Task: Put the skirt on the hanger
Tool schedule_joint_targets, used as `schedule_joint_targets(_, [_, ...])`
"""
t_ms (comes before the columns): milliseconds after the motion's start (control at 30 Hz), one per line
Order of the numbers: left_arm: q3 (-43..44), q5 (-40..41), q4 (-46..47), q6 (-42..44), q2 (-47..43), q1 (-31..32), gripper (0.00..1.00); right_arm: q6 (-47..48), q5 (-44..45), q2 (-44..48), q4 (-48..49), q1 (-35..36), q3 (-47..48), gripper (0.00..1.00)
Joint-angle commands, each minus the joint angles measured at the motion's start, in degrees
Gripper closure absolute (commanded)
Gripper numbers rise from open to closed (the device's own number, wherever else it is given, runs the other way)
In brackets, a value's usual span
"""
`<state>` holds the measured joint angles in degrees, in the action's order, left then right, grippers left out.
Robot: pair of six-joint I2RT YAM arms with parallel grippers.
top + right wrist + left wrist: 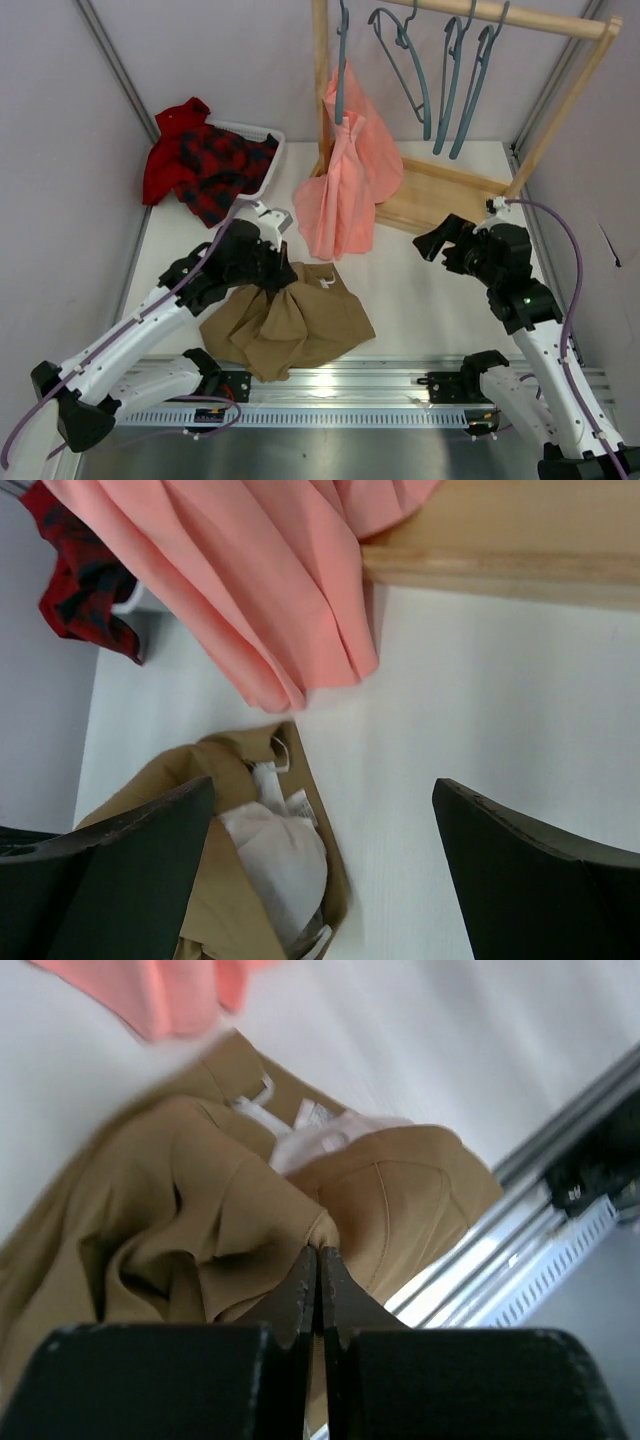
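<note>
The skirt [290,320] sits crumpled on the desk [430,300] near the front edge, with the left jaws pinching a fold and tenting it up, I'd guess to carry it to a free hanger [426,122] at the back. Right jaws are spread wide, holding nothing, probably waiting to help. White tags [312,1115] inside the waistband, too blurry to read.

Obscured: skirt [300,320] upper edge, beneath left gripper [272,280]; pink garment [170,995], blurred and cropped by left wrist view's top edge.
</note>
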<state>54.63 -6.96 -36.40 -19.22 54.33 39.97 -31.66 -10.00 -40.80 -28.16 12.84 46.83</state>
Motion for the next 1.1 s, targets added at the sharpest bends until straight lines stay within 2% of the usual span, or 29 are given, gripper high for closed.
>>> schedule_joint_targets(0, [0.7, -7.8, -3.6, 2.9, 0.3, 1.1, 0.95, -3.0, -1.0, 2.0, -1.1, 0.8, -4.2, 0.01])
schedule_joint_targets(67, [2.9, -11.6, -7.2, 4.9, 1.4, 1.6, 0.86, -4.7, -1.1, 2.6, 1.5, 1.2, -8.5, 0.01])
schedule_joint_targets(100, [3.7, -12.8, -9.9, 7.1, 1.7, 2.3, 0.61, -6.6, -1.6, 3.0, 2.6, 1.5, -10.0, 0.01])
schedule_joint_targets(167, [5.4, -10.4, -11.9, 7.9, 2.9, 3.1, 0.26, -8.5, -2.1, 3.1, 4.9, 2.4, -13.5, 0.00])
schedule_joint_targets(200, [7.8, -9.0, -13.0, 8.2, 3.2, 3.3, 0.01, -9.6, -2.4, 3.0, 5.5, 2.8, -14.3, 0.01])
schedule_joint_targets(300, [12.2, -0.6, -13.2, 7.6, 4.5, 3.3, 0.01, -9.0, -2.9, 3.0, 7.3, 5.0, -16.3, 0.01])
schedule_joint_targets(333, [13.9, 2.3, -12.8, 6.9, 6.4, 3.3, 0.01, -8.4, -3.3, 3.1, 9.0, 5.9, -16.8, 0.00])
schedule_joint_targets(367, [14.6, 9.0, -12.6, 4.9, 7.7, 3.3, 0.01, -7.6, -3.9, 2.9, 10.0, 7.4, -17.4, 0.01])
schedule_joint_targets(433, [18.5, 14.1, -12.8, 3.1, 13.0, 3.3, 0.01, -5.2, -6.5, 1.9, 14.2, 9.3, -18.2, 0.01])
schedule_joint_targets(500, [20.1, 13.8, -13.1, 3.2, 16.6, 3.3, 0.02, -4.4, -7.0, 0.4, 17.1, 12.5, -19.1, 0.01])
schedule_joint_targets(567, [21.2, 9.9, -12.2, 2.8, 20.6, 3.6, 0.07, -3.1, -7.2, -3.0, 20.9, 15.8, -19.5, 0.01])
schedule_joint_targets(700, [17.5, 7.4, -8.4, 3.1, 22.2, 7.0, 0.13, -2.4, -5.0, -9.9, 22.6, 20.4, -18.8, 0.01])
schedule_joint_targets(833, [11.7, 5.3, -4.0, 3.4, 21.8, 13.4, 0.13, -8.1, 6.0, -12.9, 17.0, 20.3, -18.3, 0.02])
schedule_joint_targets(933, [9.5, 6.7, -0.4, 2.4, 22.9, 16.2, 0.14, -11.5, 5.7, -9.8, 15.0, 16.9, -18.1, 0.02])
schedule_joint_targets(1000, [7.7, 10.0, 0.3, 1.5, 24.7, 17.6, 0.28, -12.1, 5.7, -5.9, 12.4, 15.6, -17.4, 0.02])
schedule_joint_targets(1033, [6.9, 12.1, 0.7, 0.9, 25.1, 18.1, 0.49, -12.1, 6.3, -4.5, 11.3, 14.8, -16.4, 0.02])
schedule_joint_targets(1067, [7.1, 13.3, 0.9, 0.5, 25.5, 18.5, 0.64, -11.9, 8.0, -3.2, 9.9, 14.4, -15.8, 0.02])
